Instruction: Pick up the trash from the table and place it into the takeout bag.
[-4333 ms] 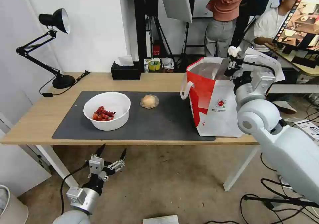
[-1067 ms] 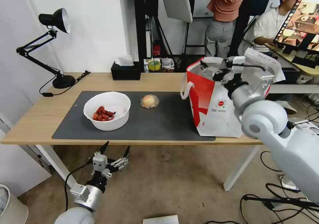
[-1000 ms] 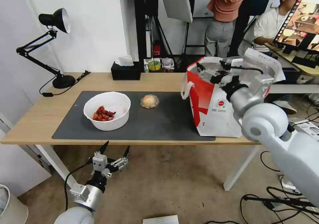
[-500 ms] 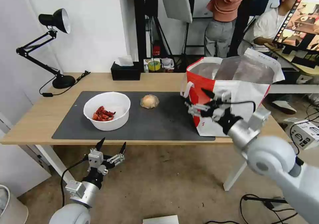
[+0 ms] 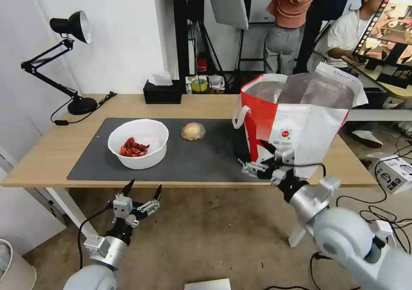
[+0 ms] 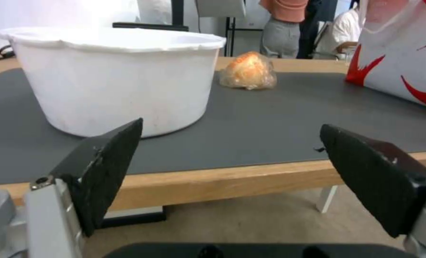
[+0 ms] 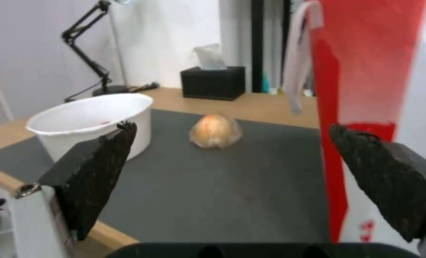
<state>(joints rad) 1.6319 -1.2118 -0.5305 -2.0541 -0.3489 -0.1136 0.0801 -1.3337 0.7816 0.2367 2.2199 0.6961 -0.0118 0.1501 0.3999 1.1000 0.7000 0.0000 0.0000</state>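
Note:
A white round bowl (image 5: 138, 143) with red shell scraps sits left of centre on the table's dark mat (image 5: 206, 157). A tan wrapped ball (image 5: 193, 131) lies to its right. The red-and-white takeout bag (image 5: 296, 118) stands open at the table's right end. My right gripper (image 5: 252, 154) hangs open and empty at the front edge, beside the bag's near left corner. In the right wrist view the ball (image 7: 215, 131) lies ahead between the fingers (image 7: 98, 168). My left gripper (image 5: 144, 185) is open below the front edge, facing the bowl (image 6: 117, 75).
A black tissue box (image 5: 162, 93) stands at the table's back edge, and a black desk lamp (image 5: 64, 58) at the back left. The light wood table (image 5: 51, 152) has white legs. People and a monitor are behind the bag.
My right gripper held a white tissue above the bag's mouth, then opened. It has since dropped in front of the bag to the table's front edge, empty. The left gripper barely shifted.

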